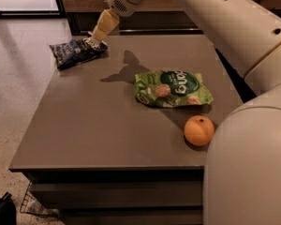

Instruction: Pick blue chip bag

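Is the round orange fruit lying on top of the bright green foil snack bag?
No, the orange fruit rests on the grey table beside the green bag, while the gripper is by the dark blue chip bag, contact unclear.

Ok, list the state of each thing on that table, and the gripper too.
blue chip bag: crumpled, lying on the table at its far left corner, not lifted.
gripper: open, above the table, by the blue chip bag; contact unclear.
green snack bag: lying flat mid-table, face up, sealed.
orange: whole, resting near the right edge, apart from the green snack bag.
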Action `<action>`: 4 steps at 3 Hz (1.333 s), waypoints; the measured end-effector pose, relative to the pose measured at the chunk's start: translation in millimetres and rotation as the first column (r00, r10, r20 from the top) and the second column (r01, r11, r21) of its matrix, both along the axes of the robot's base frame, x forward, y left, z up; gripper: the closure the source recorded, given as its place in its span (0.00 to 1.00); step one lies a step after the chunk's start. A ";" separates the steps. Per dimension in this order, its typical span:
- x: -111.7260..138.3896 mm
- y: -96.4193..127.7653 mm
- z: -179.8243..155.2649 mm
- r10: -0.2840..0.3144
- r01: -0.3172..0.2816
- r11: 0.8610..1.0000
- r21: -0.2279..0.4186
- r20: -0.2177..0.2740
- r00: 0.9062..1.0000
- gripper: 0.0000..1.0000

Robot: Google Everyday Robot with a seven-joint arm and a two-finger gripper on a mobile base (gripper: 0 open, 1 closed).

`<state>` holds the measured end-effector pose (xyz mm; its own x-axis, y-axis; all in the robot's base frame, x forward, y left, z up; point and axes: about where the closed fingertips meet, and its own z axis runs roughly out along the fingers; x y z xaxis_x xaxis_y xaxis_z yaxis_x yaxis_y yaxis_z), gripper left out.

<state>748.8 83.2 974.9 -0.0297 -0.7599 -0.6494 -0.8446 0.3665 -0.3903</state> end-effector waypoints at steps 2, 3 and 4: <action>14.6 90.3 -55.8 0.072 -0.066 0.992 0.112 -0.053 0.996 0.00; 16.0 92.2 -57.7 0.074 -0.068 0.992 0.105 -0.056 0.996 0.00; 38.0 120.5 -90.5 0.099 -0.099 0.995 0.007 -0.115 0.988 0.00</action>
